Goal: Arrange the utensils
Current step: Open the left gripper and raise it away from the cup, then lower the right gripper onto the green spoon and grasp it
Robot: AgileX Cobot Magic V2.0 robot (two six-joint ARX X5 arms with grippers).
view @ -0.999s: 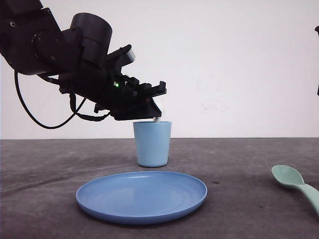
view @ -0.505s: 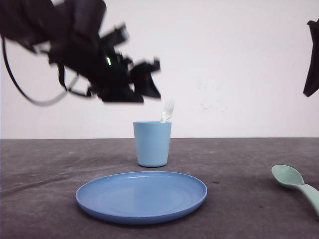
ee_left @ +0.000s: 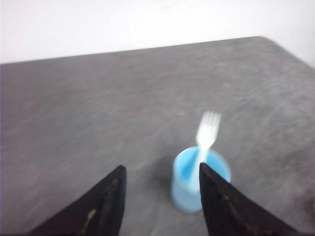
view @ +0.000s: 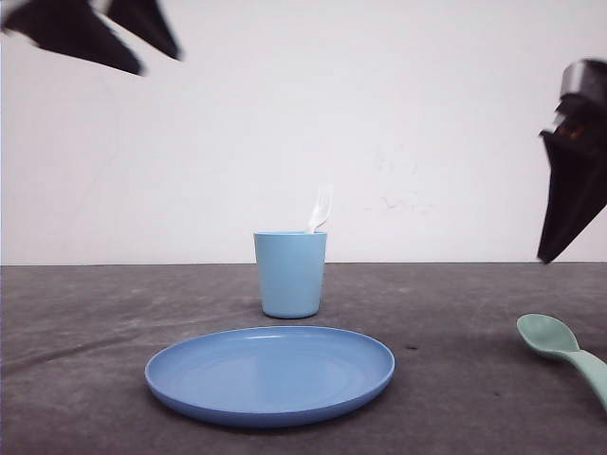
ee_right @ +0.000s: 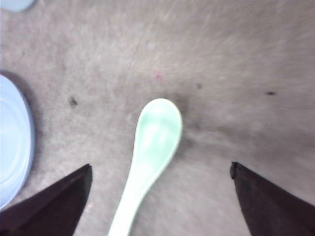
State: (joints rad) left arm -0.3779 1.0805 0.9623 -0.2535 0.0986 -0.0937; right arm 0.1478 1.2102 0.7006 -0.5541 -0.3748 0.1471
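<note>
White fork (view: 321, 209) upright in blue cup (view: 290, 274), left gripper (ee_left: 160, 196) empty, jaws apart, right gripper (ee_right: 160, 196) spread above mint spoon (ee_right: 150, 147)

Fork (view: 321, 209): white plastic, smooth, slightly translucent at tines. Spoon (ee_right: 152, 142): pale mint-green plastic, smooth, soft satin sheen on bowl. Cup (view: 290, 273): light blue plastic, matt, even surface. Plate (view: 270, 373): blue plastic, smooth, faint gloss along rim at lower centre of front view. Worktop (view: 455, 313): dark grey, matt, fine rough grain like felt or textured mat; few small dark specks. Left claw (ee_left: 160, 204): fingers black, matt, hard-looking. Right claw (ee_right: 160, 206): fingers dark, matt. Wall (view: 398, 123): white, matt, faint marks.
</note>
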